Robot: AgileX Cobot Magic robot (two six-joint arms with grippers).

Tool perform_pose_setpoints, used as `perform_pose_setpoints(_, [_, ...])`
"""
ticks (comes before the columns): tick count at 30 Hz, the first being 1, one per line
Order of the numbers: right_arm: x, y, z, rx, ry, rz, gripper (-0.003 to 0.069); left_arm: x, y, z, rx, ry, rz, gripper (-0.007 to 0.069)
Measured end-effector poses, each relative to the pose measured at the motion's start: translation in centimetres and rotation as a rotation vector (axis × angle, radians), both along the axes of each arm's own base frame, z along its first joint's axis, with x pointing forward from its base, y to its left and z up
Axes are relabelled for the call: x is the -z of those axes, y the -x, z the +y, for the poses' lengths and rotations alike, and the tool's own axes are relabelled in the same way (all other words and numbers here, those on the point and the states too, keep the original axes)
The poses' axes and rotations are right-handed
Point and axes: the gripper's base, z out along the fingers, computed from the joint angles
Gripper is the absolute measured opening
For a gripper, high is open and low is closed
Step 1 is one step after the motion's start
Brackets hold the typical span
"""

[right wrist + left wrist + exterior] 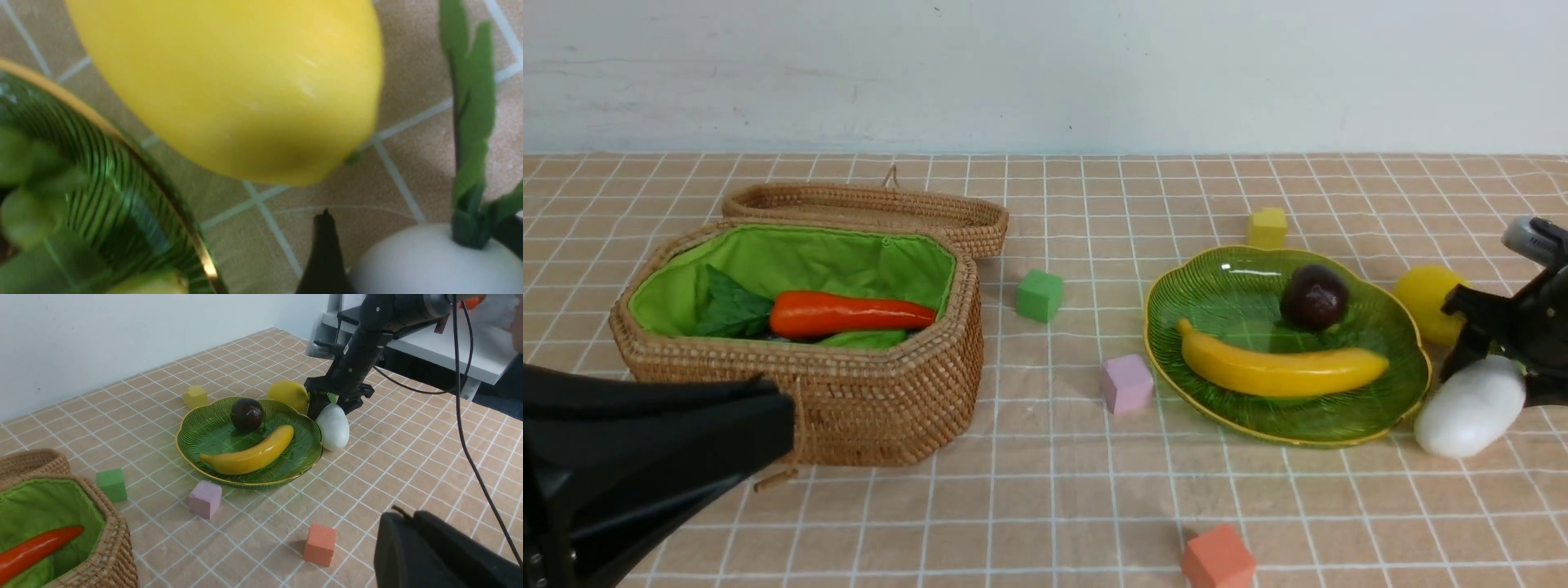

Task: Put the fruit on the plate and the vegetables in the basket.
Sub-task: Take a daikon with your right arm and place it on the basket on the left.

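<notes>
While the right gripper (pixel 1496 359) hangs low at the right edge of the front view, its black fingers (pixel 325 261) stand on either side of the leafy top of the white radish (pixel 1470 408). Whether they press on it or only bracket it, we cannot tell. The radish lies on the checked tablecloth (pixel 1045 490), just beside the lower right rim of the green plate (pixel 1225 286). The lemon (pixel 1425 300) sits above the radish in the frame, just beside the plate's right rim and outside it (the right wrist view shows cloth under it).

On the plate we see the banana (pixel 1282 369) lying across the near half and the mangosteen (pixel 1313 296) behind it, toward the upper right.

At centre left stands the basket (pixel 866 392), with the carrot (pixel 849 314) lying lengthwise inside, its leaves to the left, on top of something pale green. The lid (pixel 964 224) lies behind the basket.

The left gripper (pixel 760 425) fills the lower left corner, in front of the basket, with its fingers drawn together.

Four foam cubes are scattered on the cloth: green (pixel 1039 295) right of the basket, pink (pixel 1127 383) near the plate's left rim, yellow (pixel 1267 227) behind the plate, and orange (pixel 1218 559) at bottom centre.
</notes>
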Motion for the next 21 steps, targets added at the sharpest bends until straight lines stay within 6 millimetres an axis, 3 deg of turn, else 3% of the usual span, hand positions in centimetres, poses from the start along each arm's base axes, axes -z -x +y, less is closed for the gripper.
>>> perform_pose_setpoints(4, [-1.1, 1.4, 0.1, -0.075, 0.018, 0.111, 0.0486, 0.2, 0.1, 0.0, 0.004, -0.020, 0.015, 0.0026])
perform_pose_setpoints(8, [-8.1, 3.7, 2.5, -0.140, 0.037, 0.063, 0.0486, 0.5, 0.1, 0.1, 0.007, -0.048, 0.028, 0.0026])
perform_pose_setpoints(10, [-10.9, 4.2, 4.9, -0.207, 0.034, -0.022, 0.0486, 0.6, 0.1, 0.1, 0.001, -0.058, 0.030, 0.0028])
perform_pose_setpoints(13, [-15.4, 4.2, 11.6, -0.424, -0.018, -0.209, 0.0486, 0.9, -0.1, 0.4, -0.039, -0.089, 0.048, 0.0028])
perform_pose_setpoints(16, [-18.8, 3.9, 20.4, -0.694, -0.114, -0.428, 0.0486, 1.4, -0.6, 1.2, -0.142, -0.113, 0.109, 0.0028])
perform_pose_setpoints(17, [-19.0, 3.9, 20.9, -0.705, -0.118, -0.448, 0.0486, 1.4, -0.7, 1.3, -0.156, -0.127, 0.106, 0.0028])
perform_pose_setpoints(18, [-20.0, 3.7, 25.2, -0.809, -0.159, -0.558, 0.0486, 1.7, -1.0, 1.9, -0.240, -0.125, 0.144, 0.0029])
perform_pose_setpoints(19, [-20.7, 3.8, 27.6, -0.863, -0.180, -0.619, 0.0486, 1.7, -1.2, 2.2, -0.286, -0.132, 0.148, 0.0029])
perform_pose_setpoints(20, [-21.0, 3.6, 30.0, -0.909, -0.200, -0.679, 0.0486, 1.8, -1.4, 2.5, -0.328, -0.128, 0.162, 0.0029])
perform_pose_setpoints(21, [-20.7, 3.4, 30.6, -0.921, -0.205, -0.684, 0.0486, 1.8, -1.4, 2.6, -0.342, -0.114, 0.174, 0.0029])
